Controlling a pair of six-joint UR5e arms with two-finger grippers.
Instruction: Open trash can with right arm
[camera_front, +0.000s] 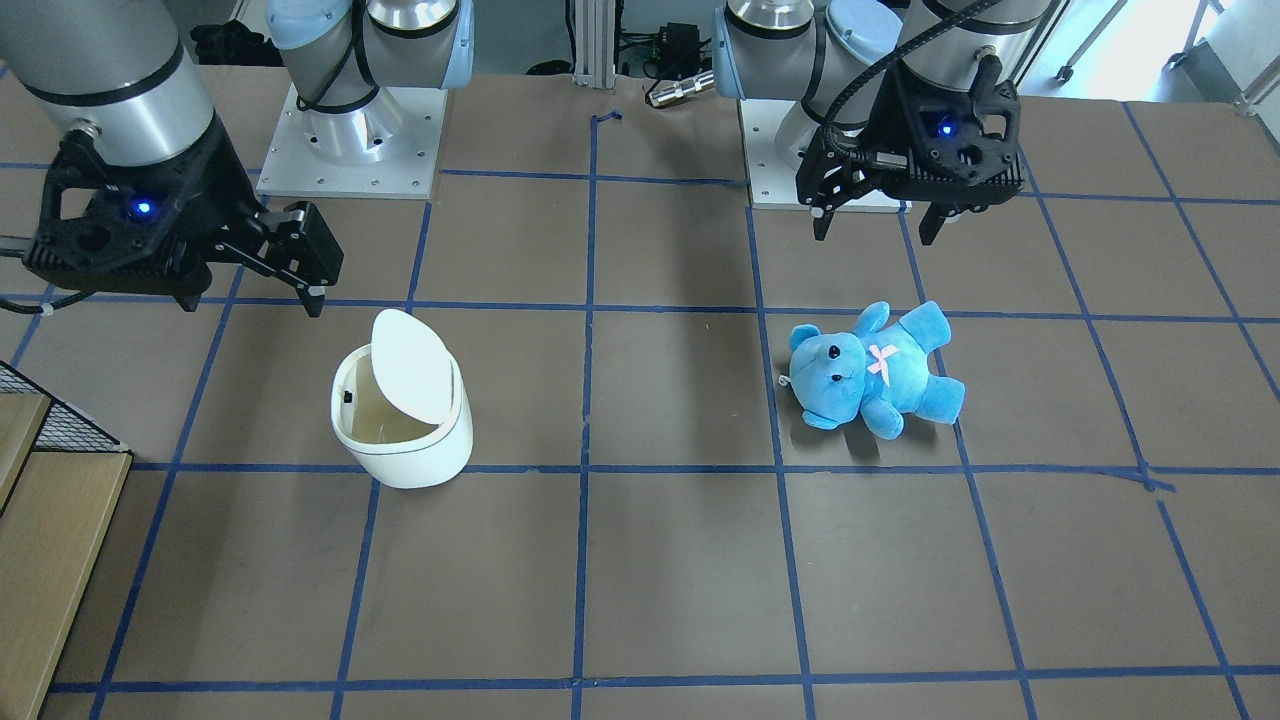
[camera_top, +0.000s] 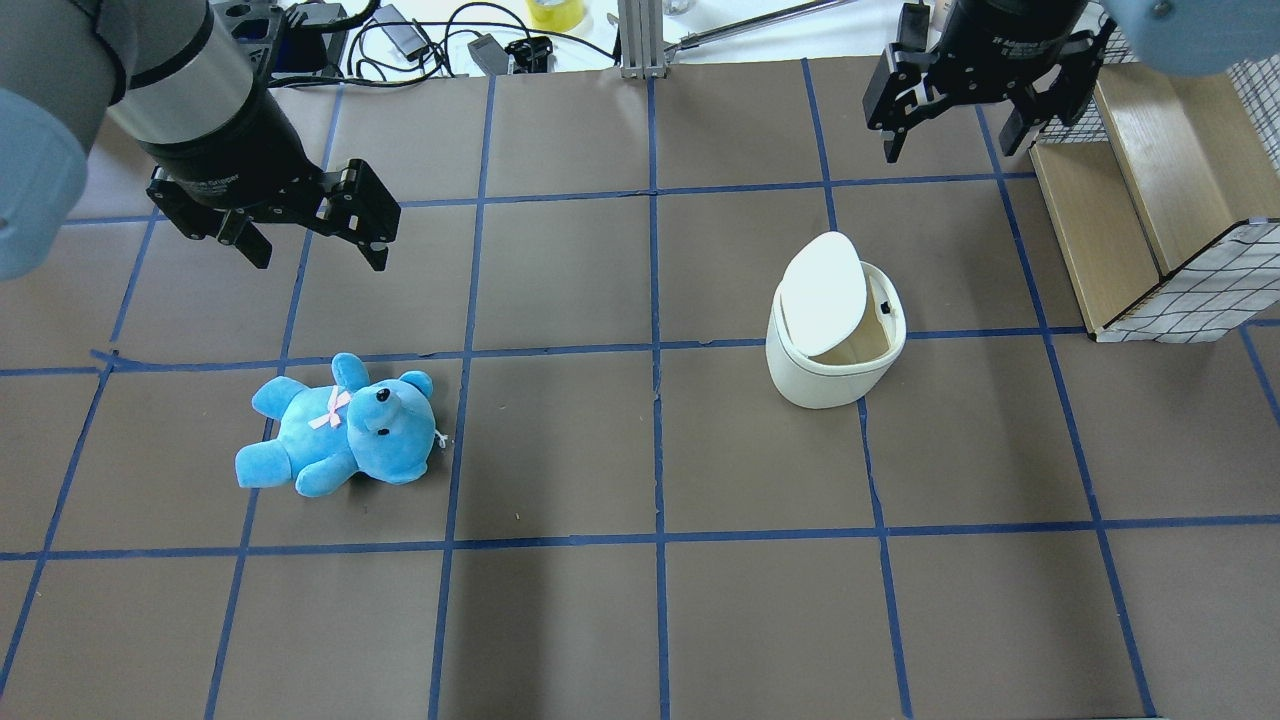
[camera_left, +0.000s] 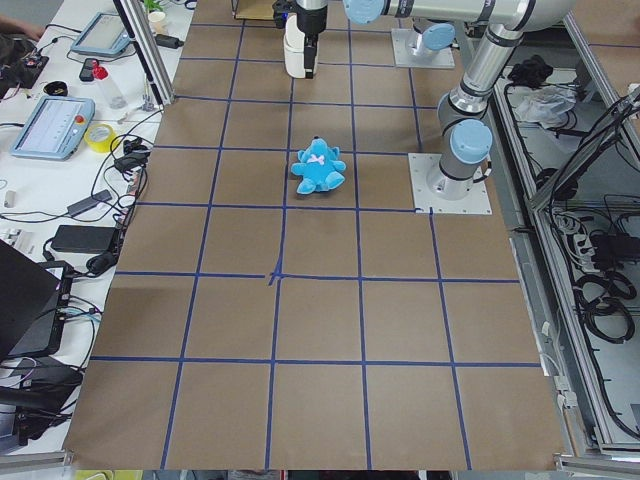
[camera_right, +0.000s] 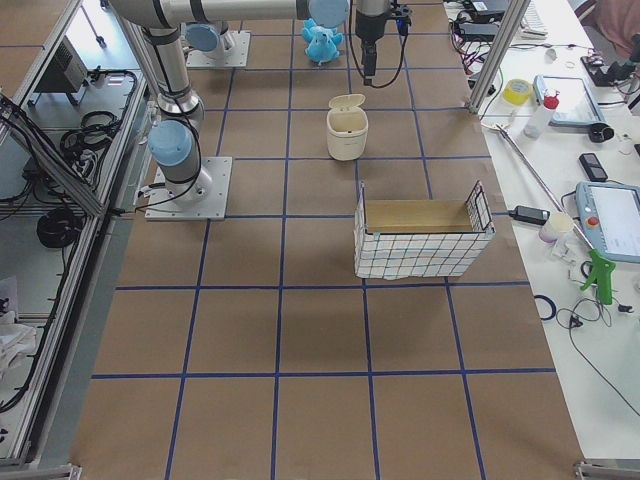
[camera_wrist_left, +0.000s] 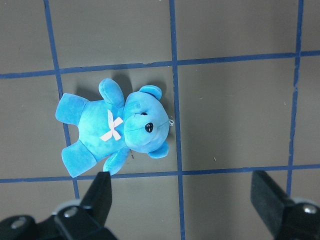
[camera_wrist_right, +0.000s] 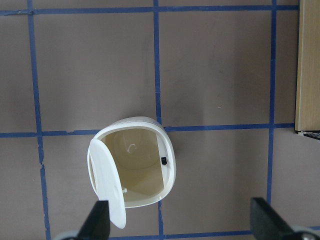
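Over the brown gridded table (camera_top: 650, 450) the right claw (camera_top: 950, 140) hangs above the trash can (camera_top: 830, 350) and a little past it on the side away from the robot, fingers spread wide and holding nothing, high enough, I'd say, not to knock anything. The can's flip lid (camera_top: 825, 293) stands tipped up on edge, its cream inside bare, so the job looks done. Well off to the can's other side the left claw (camera_top: 318, 255) hovers, equally spread, near a blue teddy bear (camera_top: 345, 435), out of the way.

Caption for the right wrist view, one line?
Open right gripper hovers above the white trash can, its lid tipped open.
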